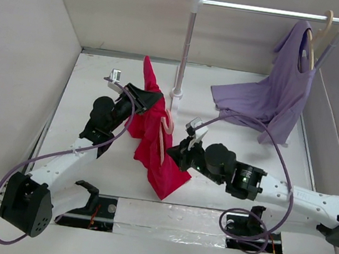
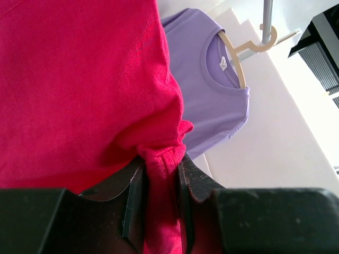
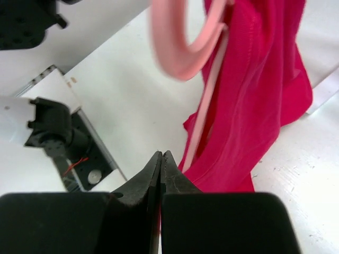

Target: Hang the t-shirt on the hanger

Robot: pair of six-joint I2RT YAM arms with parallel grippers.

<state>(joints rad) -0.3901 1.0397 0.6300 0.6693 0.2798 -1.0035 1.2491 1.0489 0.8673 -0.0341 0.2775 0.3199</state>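
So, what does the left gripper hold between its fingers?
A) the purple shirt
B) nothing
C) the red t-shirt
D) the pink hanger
C: in the left wrist view, the left gripper is shut on a fold of the red t-shirt.

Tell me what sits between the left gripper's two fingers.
A bunched fold of the red t-shirt is pinched between the fingers of the left gripper. The left wrist view shows it close up.
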